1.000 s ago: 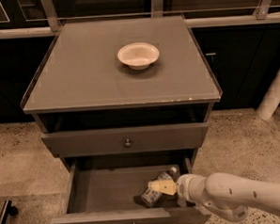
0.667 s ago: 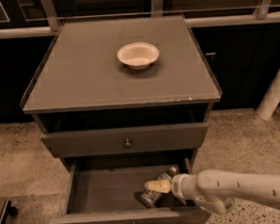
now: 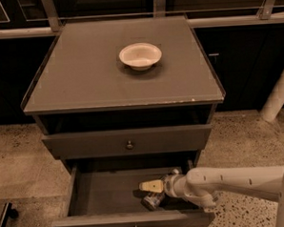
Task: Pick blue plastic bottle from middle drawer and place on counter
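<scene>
The middle drawer (image 3: 108,196) stands pulled open below the shut upper drawer front (image 3: 129,141). My gripper (image 3: 149,193) is inside it, low over the drawer floor right of the middle, with the white arm (image 3: 231,180) reaching in from the right. The blue plastic bottle cannot be made out clearly. It seems hidden at the gripper, where a small pale round piece (image 3: 175,171) shows on the far side. The counter (image 3: 83,80) is the flat grey cabinet top above.
A white bowl (image 3: 140,55) sits on the counter, back of the middle. A railing and dark cabinets stand behind the counter. A white post (image 3: 279,94) leans at the right. Speckled floor lies on both sides.
The gripper has moved a little to the left inside the drawer, and the arm reaches further in. The bowl and the drawers have not moved.
</scene>
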{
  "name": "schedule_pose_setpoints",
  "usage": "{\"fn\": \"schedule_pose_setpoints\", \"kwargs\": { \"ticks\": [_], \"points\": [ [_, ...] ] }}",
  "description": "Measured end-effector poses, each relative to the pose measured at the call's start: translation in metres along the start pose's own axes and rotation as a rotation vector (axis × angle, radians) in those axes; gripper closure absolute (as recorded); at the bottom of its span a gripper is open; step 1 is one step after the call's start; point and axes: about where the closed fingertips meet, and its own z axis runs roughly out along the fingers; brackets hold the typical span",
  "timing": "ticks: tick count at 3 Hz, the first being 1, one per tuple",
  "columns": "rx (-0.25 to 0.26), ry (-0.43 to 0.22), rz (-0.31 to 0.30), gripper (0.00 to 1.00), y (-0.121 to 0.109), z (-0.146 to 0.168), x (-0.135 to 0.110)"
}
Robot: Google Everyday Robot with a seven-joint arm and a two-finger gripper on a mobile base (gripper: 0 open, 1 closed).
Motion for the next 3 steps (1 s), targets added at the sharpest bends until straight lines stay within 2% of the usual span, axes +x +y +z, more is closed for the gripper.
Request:
{"fn": "schedule_pose_setpoints", "kwargs": {
  "ticks": [1,2,3],
  "points": [
    [0.025,0.009,0.0,0.0,0.006,0.02,-0.011],
    [0.122,0.038,-0.048,0.18,0.008,0.038,-0.008],
    [0.139,0.039,-0.065,0.42,0.012,0.041,-0.01]
  ]
}}
